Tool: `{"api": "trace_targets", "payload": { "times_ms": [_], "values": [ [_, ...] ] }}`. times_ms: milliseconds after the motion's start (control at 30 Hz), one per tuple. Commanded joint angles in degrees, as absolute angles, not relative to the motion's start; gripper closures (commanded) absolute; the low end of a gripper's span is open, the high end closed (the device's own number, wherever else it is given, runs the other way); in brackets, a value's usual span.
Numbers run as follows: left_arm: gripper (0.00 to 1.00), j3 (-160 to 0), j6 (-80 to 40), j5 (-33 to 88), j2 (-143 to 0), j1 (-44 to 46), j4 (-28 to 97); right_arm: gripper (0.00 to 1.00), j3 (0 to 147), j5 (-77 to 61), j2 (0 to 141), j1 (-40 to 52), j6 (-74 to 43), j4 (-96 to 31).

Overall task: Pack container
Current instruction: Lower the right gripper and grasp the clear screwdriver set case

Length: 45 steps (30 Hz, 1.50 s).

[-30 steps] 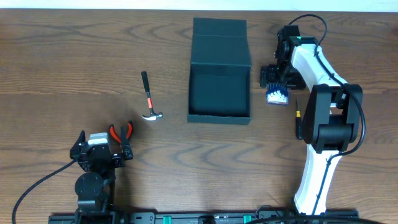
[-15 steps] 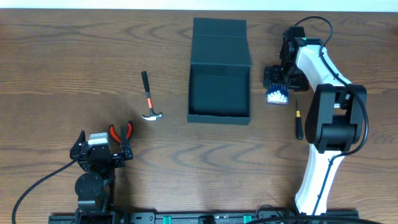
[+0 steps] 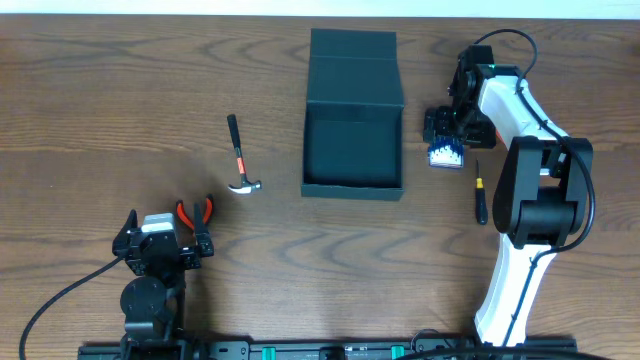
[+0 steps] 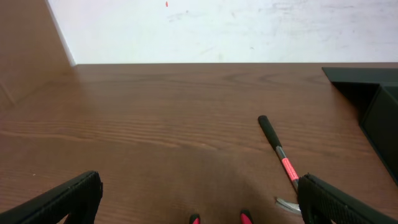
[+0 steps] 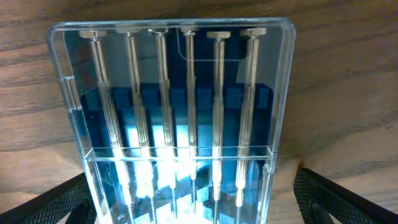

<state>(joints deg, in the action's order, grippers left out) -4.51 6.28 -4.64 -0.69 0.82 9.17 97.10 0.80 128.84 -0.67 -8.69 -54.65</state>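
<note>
Brown wood-grain table, seen from above: the container [image 3: 352, 150] sits open at centre, a hammer [image 3: 240, 155] at its nine o'clock, the right gripper [image 3: 446, 138] at its three o'clock over a blue bit case [image 3: 446, 155]. From the left wrist, the left gripper [image 4: 199, 202] is spread wide, holding nothing. From the right wrist, the fingers [image 5: 59, 205] stand apart astride the case; I cannot tell if they touch it.

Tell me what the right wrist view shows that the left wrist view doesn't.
Only the right wrist: the clear blue bit case, lying flat, its metal shafts side by side. Only the left wrist: the hammer, the red pliers handle tips, a corner of the container and a pale wall. Both: the wooden table and each camera's own jaws spread wide at the lower corners.
</note>
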Motion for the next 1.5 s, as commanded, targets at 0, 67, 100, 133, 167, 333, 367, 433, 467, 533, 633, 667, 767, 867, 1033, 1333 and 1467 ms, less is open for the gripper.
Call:
{"api": "trace_targets", "payload": {
  "times_ms": [0, 67, 100, 133, 167, 333, 367, 433, 467, 533, 633, 667, 767, 867, 1033, 1333, 1467],
  "values": [
    [0.01, -2.9, 7.0, -4.5, -0.6, 1.0, 9.8, 0.01, 94.9, 0.8, 130.6, -0.3, -7.6, -54.8],
    [0.01, -2.9, 7.0, -4.5, -0.6, 1.0, 9.8, 0.03, 94.9, 0.8, 130.6, -0.3, -7.7, -54.8],
    [0.01, -2.9, 7.0, -4.5, -0.6, 1.0, 9.8, 0.05, 94.9, 0.8, 130.6, -0.3, -7.7, -54.8],
    [0.01, -2.9, 7.0, -4.5, -0.6, 1.0, 9.8, 0.07, 94.9, 0.8, 130.6, -0.3, -7.7, -54.8],
    [0.01, -2.9, 7.0, -4.5, -0.6, 1.0, 9.8, 0.10, 94.9, 0.8, 130.6, -0.3, -7.7, -54.8],
    [0.01, -2.9, 7.0, -4.5, -0.6, 1.0, 9.8, 0.18, 94.9, 0.8, 130.6, -0.3, -7.6, -54.8],
    [0.01, -2.9, 7.0, -4.5, -0.6, 1.0, 9.8, 0.20, 94.9, 0.8, 130.6, -0.3, -7.6, -54.9],
    [0.02, -2.9, 7.0, -4.5, -0.6, 1.0, 9.8, 0.25, 94.9, 0.8, 130.6, -0.3, -7.6, -54.9],
    [0.01, -2.9, 7.0, -4.5, -0.6, 1.0, 9.8, 0.27, 94.9, 0.8, 130.6, -0.3, -7.6, -55.0],
    [0.01, -2.9, 7.0, -4.5, -0.6, 1.0, 9.8, 0.27, 94.9, 0.8, 130.6, -0.3, -7.7, -55.1],
    [0.01, -2.9, 7.0, -4.5, -0.6, 1.0, 9.8, 0.25, 94.9, 0.8, 130.6, -0.3, -7.6, -55.1],
    [0.02, -2.9, 7.0, -4.5, -0.6, 1.0, 9.8, 0.27, 94.9, 0.8, 130.6, -0.3, -7.6, -55.1],
    [0.01, -2.9, 7.0, -4.5, -0.6, 1.0, 9.8, 0.34, 94.9, 0.8, 130.6, -0.3, -7.6, -55.1],
    [0.01, -2.9, 7.0, -4.5, -0.6, 1.0, 9.8, 0.44, 94.9, 0.8, 130.6, -0.3, -7.6, -55.0],
    [0.02, -2.9, 7.0, -4.5, -0.6, 1.0, 9.8, 0.43, 95.2, 0.8, 130.6, -0.3, -7.6, -55.1],
    [0.01, -2.9, 7.0, -4.5, -0.6, 1.0, 9.8, 0.46, 99.5, 0.8, 130.6, -0.3, -7.6, -57.5],
    [0.01, -2.9, 7.0, -4.5, -0.6, 1.0, 9.8, 0.48, 104.7, 0.8, 130.6, -0.3, -7.6, -60.9]
  ]
}}
